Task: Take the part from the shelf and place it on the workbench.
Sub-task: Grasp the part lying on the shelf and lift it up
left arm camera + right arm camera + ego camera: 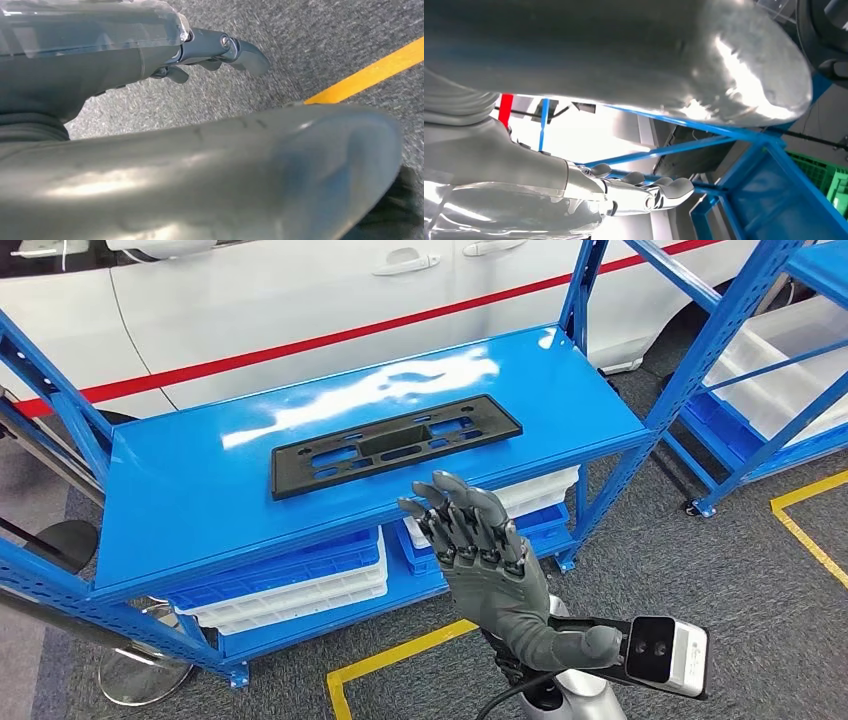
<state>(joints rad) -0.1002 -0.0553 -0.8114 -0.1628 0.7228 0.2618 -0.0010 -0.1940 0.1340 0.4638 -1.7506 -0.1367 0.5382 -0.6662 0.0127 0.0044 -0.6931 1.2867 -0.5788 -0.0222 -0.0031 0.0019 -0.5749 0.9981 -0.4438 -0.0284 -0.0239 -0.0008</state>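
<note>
part [396, 444]: matt black plastic
shelf [180, 490]: glossy blue painted metal, glare at frame centre
floor [760, 610]: rough grey carpet
right robot hand [482, 545]: dark matt plastic
crates [300, 585]: white plastic

The robot's right hand [487, 560] is raised in front of its body, palm of the hand toward the head camera, fingers [455, 512] extended upward and slightly apart, holding nothing, a camera unit mounted at the wrist. The left hand [210, 52] hangs low, its dark fingers loosely curled and empty.
</note>
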